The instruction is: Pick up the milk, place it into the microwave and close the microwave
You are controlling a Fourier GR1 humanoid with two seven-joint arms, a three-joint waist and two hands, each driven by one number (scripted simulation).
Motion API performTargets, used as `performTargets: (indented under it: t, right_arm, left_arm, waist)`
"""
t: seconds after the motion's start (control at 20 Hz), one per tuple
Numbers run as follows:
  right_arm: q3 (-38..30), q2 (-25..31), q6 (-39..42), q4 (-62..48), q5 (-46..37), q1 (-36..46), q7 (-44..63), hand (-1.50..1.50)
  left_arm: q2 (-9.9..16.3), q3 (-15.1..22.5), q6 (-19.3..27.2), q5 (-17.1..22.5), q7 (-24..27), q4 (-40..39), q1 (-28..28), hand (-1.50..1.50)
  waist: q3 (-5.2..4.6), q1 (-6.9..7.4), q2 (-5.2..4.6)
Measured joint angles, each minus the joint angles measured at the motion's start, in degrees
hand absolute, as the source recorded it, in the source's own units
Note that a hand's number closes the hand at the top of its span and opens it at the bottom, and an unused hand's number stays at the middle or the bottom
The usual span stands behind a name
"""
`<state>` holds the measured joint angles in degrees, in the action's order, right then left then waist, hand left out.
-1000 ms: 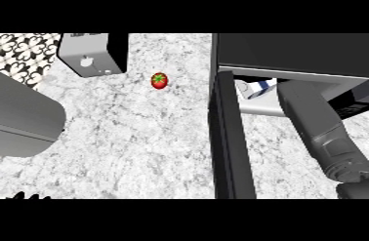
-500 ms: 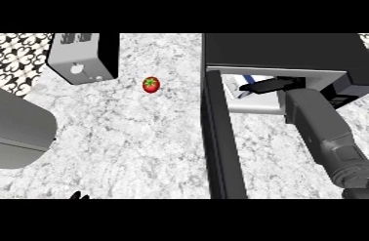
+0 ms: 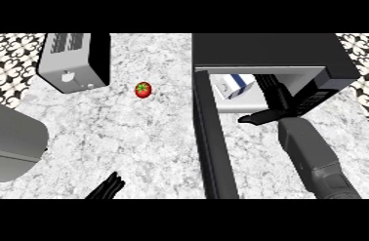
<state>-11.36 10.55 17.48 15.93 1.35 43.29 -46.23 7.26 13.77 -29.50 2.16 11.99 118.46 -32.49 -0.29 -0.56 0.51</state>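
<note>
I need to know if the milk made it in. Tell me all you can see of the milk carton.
The milk carton is a white box with a blue patch, only partly visible inside the open microwave, at the left of its pale cavity and tilted in the view. The right hand is beside it with fingers straight; whether they touch is unclear.

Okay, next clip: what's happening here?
A robot is loading milk into a microwave on a stone counter. The milk carton sits inside the open compartment, and the right hand is at the opening just beside it, fingers straight, not wrapped round the carton. The microwave door stands wide open, so closing it is not yet done. The left hand rests at the lower edge. A toaster and a tomato sit off to the left, untouched.
</note>
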Motion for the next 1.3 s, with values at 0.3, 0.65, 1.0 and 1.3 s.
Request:
performTargets:
  t: [0.3,0.65,1.0,1.3]
  right_arm:
    - [2.6,0.4,0.4,7.2,-0.7,-11.7,0.1,-1.50]
    - [4.2,3.8,1.4,20.1,0.4,-28.7,-0.3,-1.50]
    - [3.0,7.8,3.7,35.9,5.5,-45.7,0.8,-1.50]
    - [1.1,11.6,7.0,47.8,11.2,-57.3,2.3,-1.50]
  left_arm:
    - [-3.9,4.0,3.0,-5.7,-1.1,-5.8,6.3,1.50]
    - [-6.4,5.9,6.5,-11.1,-1.9,-13.0,13.4,1.50]
    - [-7.0,8.9,9.0,-16.0,-1.5,-22.3,22.7,1.50]
    - [-7.2,14.9,16.6,-16.2,1.2,-32.7,30.9,1.50]
  waist:
    - [0.10,-1.49,0.26]
    - [0.09,-2.28,0.25]
    - [0.12,-2.01,-0.11]
    - [0.16,-1.52,-0.36]
